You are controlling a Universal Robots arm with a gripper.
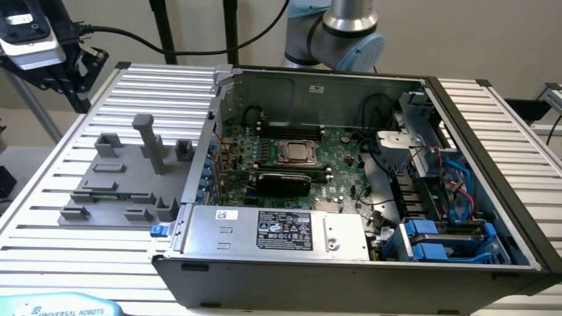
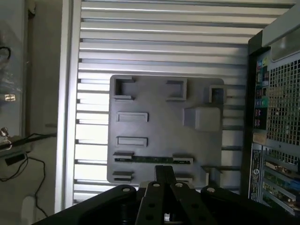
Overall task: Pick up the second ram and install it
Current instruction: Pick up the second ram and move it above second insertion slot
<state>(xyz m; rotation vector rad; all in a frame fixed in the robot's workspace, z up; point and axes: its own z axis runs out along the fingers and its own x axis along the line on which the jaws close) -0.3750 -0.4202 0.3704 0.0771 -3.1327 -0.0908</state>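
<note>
- Second ram, exterior view: it stands on its long edge in the grey fixture plate on the slatted surface. That is at about 9 o'clock from the open computer case and well apart from the motherboard. Its long axis runs roughly 9 to 3 o'clock, along the plate's near edge. The arm stands at 12 o'clock, behind the case.
- Wrist view: the second ram is a thin green strip held between two end holders on the fixture plate. Taking the way the fingers point as 12 o'clock, the strip sits at 12, near the tips, with its long axis crosswise at 9 to 3. The tool is closed, fingers together and gripping nothing.
</note>
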